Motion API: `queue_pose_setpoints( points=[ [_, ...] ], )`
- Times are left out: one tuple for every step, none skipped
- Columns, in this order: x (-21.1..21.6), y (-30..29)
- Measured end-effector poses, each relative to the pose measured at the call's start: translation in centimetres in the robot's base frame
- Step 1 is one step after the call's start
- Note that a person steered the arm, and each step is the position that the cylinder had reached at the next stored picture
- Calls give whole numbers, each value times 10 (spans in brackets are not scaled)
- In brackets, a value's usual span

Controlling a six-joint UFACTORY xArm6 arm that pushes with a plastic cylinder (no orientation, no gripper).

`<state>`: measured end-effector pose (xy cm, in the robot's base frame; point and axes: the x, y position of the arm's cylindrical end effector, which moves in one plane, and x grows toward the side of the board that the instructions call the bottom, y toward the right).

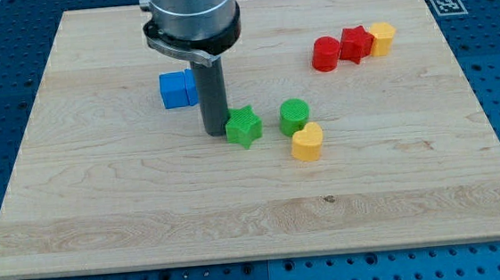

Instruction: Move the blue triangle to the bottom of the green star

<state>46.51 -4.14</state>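
Green star (244, 126) touching my tip (216, 132) on the view's right; blue blocks (177, 89) just behind, up-left; rod, nothing pinched.

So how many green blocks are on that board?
2. The green star sits near the middle, right beside my tip on the view's right. The green cylinder stands further right, just above the yellow heart. The arm may hide others.

Pale wooden board (148, 211) is carrying two blue blocks (175, 89), green star (244, 126), green cylinder (294, 116), yellow heart (306, 142), two red blocks (339, 49) and a yellow block (382, 37).
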Motion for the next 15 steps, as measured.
queue_pose_setpoints(
  points=[
    [10,6],
    [12,21],
    [12,23],
    [-3,23],
    [-40,23],
    [-63,23],
    [-104,20],
    [-123,-14],
    [-121,-39],
    [-97,-40],
    [-93,-40],
    [-82,-41],
    [-78,-42],
    [-78,-31],
    [-78,-19]
  ],
)
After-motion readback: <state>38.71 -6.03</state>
